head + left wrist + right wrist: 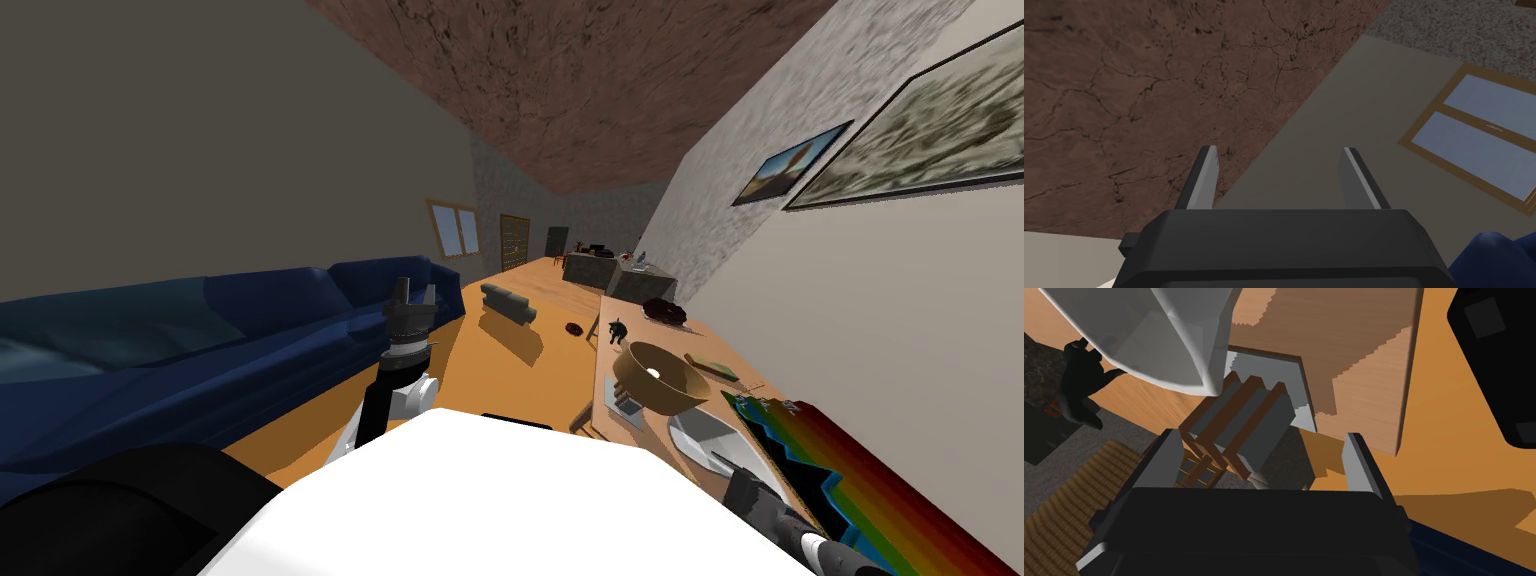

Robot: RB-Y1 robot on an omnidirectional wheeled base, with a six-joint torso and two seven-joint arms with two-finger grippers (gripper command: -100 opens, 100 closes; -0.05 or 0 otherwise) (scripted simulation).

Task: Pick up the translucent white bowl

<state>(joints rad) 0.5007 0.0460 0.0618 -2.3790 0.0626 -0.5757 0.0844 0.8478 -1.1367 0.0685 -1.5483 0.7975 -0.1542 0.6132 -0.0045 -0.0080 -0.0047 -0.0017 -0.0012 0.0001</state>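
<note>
The translucent white bowl [700,432] sits near the near end of the light wooden worktop [606,350], just beside a larger round brown wooden bowl [660,378] and next to a rainbow-striped stepped block [860,480] that runs along the wall-side edge. The right end effector [728,465] reaches in from the near end, and its blades stand apart with nothing clamped between them. In the right wrist view, the right end effector [1264,458] has the bowl's pale wall [1159,338] beyond the fingertips, off towards one blade – whether anything touches it I cannot tell. Straight ahead of the gap lies a stack of brown and grey slabs [1239,428] by the worktop's floor-side edge. The left end effector [415,290] is raised in front of a dark blue sofa [250,320] – its blades [1206,175] also apart, holding nothing
</note>
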